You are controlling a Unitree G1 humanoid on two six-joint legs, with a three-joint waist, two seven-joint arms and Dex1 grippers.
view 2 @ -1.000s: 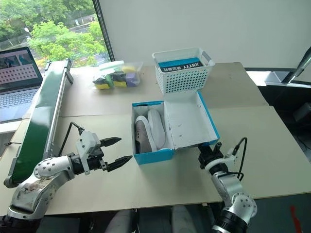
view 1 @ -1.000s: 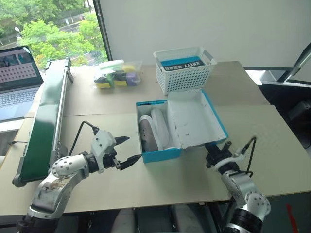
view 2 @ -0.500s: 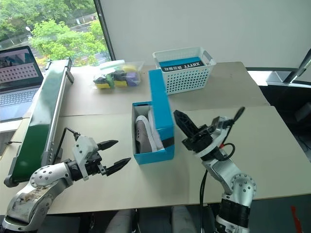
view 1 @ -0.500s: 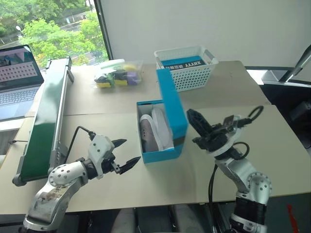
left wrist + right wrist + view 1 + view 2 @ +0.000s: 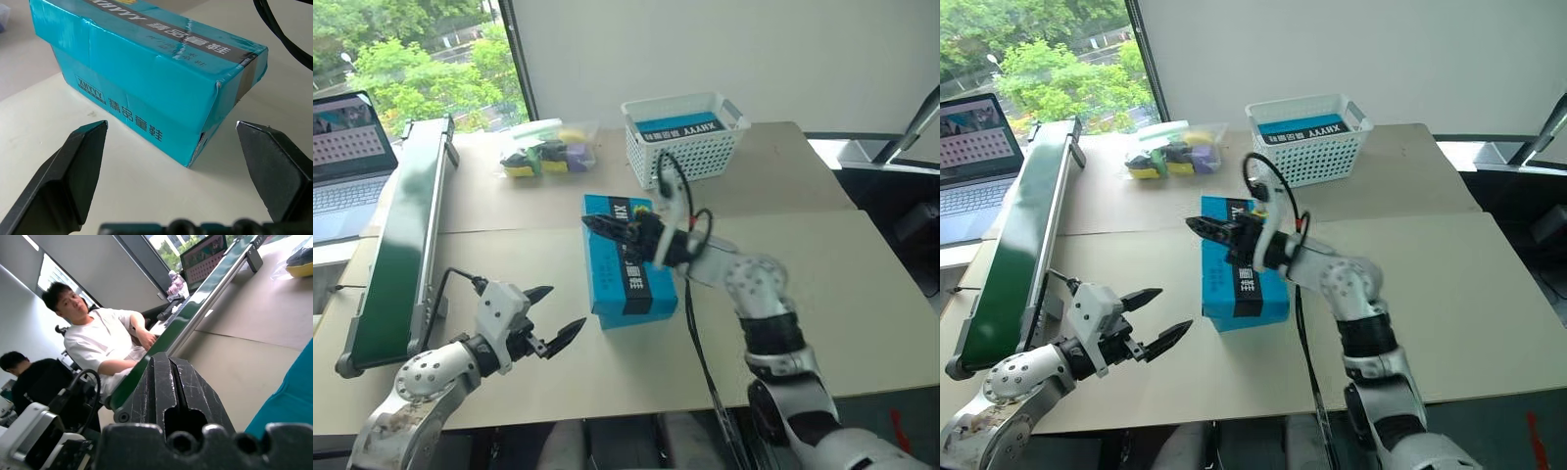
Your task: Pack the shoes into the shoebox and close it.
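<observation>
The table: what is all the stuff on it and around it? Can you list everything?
shoebox: one, bright cyan with a black band, lid down, middle of the table
basket: one, white lattice, behind the shoebox, a blue item inside
clear bag: one, yellow, green and purple things inside, far left of the basket
conveyor: one, green belt, left edge
laptop: one, screen lit, far left
people: two, one in white, one in black, seated beyond the conveyor
left hand: open, near the shoebox
right hand: shut, over the lid
</observation>
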